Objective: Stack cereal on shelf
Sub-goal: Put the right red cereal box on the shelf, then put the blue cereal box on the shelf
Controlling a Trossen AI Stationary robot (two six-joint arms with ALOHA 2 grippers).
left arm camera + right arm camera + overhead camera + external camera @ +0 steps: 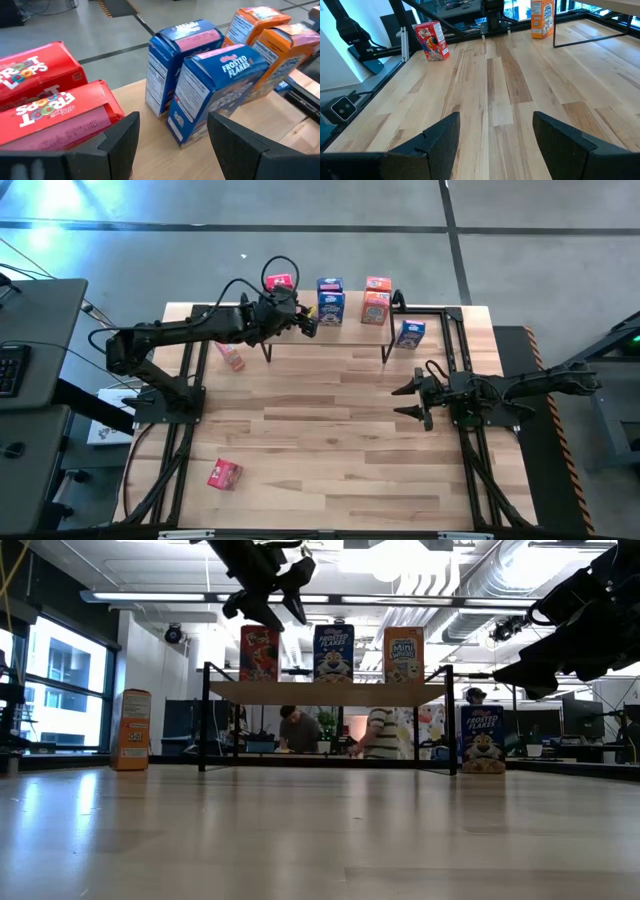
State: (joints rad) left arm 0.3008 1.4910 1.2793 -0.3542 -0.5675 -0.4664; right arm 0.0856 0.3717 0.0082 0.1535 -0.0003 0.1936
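My left gripper [310, 323] hangs over the shelf [350, 330], its fingers apart with nothing between them. It sits just by the boxes lined up there, so I think it is here to put cereal in rows. The boxes stand in pairs by color — the red pair [45, 100], the blue pair [200, 75], the orange pair [267, 37] — each one close behind its twin, which saves room on the plank.

My right gripper [415, 400] waits low over the table [330, 450], open and empty.

Three boxes are not on the shelf yet: a red box [224, 474] near the front, an orange box [231, 356] by the left arm, and a blue box [410, 333] beside the shelf's right legs.

The low view shows only three boxes up there — the back ones hide. My left wrist view shows all six. Only the high view shows every stray box at once.
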